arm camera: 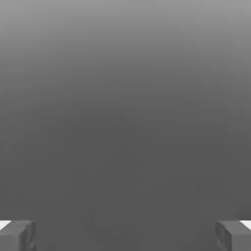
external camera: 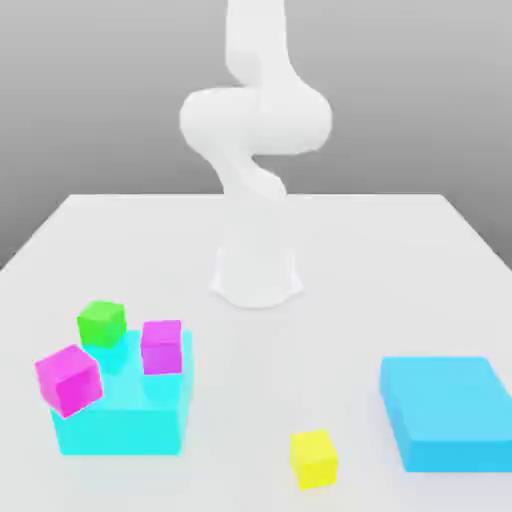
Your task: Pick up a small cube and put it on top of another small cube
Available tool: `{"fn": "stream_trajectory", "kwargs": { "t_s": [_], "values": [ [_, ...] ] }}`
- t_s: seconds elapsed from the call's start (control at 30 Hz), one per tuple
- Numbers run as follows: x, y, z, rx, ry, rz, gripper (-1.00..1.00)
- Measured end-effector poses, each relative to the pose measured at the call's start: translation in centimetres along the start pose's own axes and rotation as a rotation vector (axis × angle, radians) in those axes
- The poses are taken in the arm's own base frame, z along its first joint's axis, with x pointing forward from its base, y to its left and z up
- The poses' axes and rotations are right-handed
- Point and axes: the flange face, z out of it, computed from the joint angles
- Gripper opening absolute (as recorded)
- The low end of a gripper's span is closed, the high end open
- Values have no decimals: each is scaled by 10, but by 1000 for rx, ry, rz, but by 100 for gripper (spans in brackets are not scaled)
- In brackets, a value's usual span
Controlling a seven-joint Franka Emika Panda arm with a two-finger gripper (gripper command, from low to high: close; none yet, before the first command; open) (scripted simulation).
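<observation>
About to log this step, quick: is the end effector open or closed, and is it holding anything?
End effector: open, fingers spread wide apart, nothing between them.

- No text, label, brand, number or sign that I can read anywhere in either view.
</observation>
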Motion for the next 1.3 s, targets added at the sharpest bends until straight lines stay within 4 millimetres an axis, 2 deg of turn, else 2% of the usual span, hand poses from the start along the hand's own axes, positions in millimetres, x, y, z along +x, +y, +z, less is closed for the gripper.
{"fn": "stream_trajectory", "kwargs": {
  "t_s": [0.17,0.37,0.53,0.67,0.8,0.97,1.0,1.2,1.3],
  "values": [
    [-24,5,107,-100,-114,-41,0],
    [-73,29,220,-213,-249,-92,0],
    [-127,64,299,-304,-364,-135,0],
    [-180,99,350,-373,-459,-174,0],
    [-230,141,390,-441,-548,-202,0],
    [-263,172,433,-455,-567,-207,0],
    [-268,177,440,-455,-567,-208,-100],
    [-271,180,443,-455,-567,-208,-100],
    [-261,170,429,-455,-568,-208,-100]
  ]
}}
